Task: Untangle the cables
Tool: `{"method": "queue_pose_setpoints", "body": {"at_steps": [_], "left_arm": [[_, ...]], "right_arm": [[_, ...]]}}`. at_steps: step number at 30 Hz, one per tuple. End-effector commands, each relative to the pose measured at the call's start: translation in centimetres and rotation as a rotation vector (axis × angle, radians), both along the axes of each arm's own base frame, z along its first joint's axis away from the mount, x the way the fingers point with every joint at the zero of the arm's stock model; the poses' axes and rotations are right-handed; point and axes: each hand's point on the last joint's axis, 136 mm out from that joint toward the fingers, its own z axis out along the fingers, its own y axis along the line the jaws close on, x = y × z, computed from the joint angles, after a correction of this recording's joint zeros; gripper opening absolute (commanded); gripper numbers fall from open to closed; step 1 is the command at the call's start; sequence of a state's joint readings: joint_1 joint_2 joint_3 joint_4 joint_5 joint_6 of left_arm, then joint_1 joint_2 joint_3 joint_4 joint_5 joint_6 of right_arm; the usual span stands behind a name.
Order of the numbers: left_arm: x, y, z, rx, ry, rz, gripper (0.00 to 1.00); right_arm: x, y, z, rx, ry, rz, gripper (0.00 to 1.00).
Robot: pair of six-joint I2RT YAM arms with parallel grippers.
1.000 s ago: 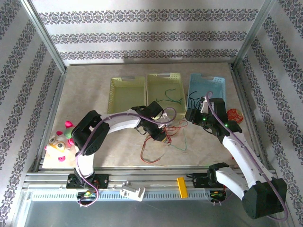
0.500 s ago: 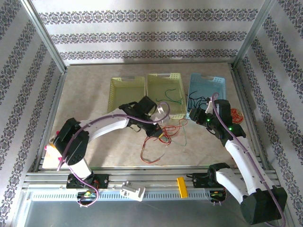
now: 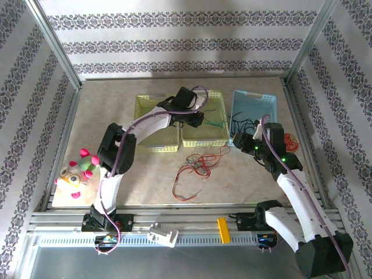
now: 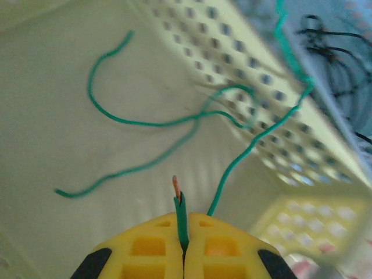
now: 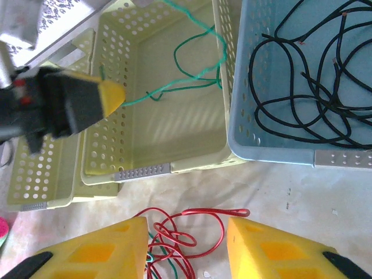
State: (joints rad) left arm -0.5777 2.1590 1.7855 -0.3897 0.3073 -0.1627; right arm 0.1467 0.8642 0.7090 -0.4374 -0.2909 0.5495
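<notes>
My left gripper [image 3: 196,120] hangs over the middle pale-yellow basket [image 3: 187,139], shut on the end of a green cable [image 4: 181,214] whose bare copper tip sticks out past the fingers. More green cable [image 4: 145,123] curls on that basket's floor. A red cable tangle [image 3: 197,165] lies on the table in front of the baskets, with a short green piece among it. My right gripper [image 5: 186,232] is open high over the table by the front-left corner of the blue basket, touching nothing. Black cables [image 5: 302,87] lie coiled in the blue basket [image 5: 343,158].
An empty yellow basket [image 3: 152,116] stands left of the middle one. More red wire [image 3: 289,141] lies right of the blue basket. A spiky toy on a board [image 3: 75,174] sits at the near left. A yellow block [image 3: 222,228] rests on the front rail.
My left gripper has lifted from the tangle on the table and swung back over the middle basket, carrying the green cable. The right gripper has barely moved.
</notes>
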Motion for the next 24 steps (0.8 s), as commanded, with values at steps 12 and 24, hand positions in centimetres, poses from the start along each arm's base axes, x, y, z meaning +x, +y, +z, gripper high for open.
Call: {"method": "queue_pose_setpoints", "body": {"at_steps": [12, 24], "left_arm": [[-3.3, 5.2, 7.9, -0.056, -0.237, 0.166, 0.77], [-14.2, 11.0, -0.4, 0.125, 0.037, 0.188, 0.74]], "right_arm": [[-2.9, 7.9, -4.1, -0.052, 0.144, 0.372, 0.41], [-3.3, 14.5, -7.4, -0.086, 0.275, 0.639, 0.40]]}}
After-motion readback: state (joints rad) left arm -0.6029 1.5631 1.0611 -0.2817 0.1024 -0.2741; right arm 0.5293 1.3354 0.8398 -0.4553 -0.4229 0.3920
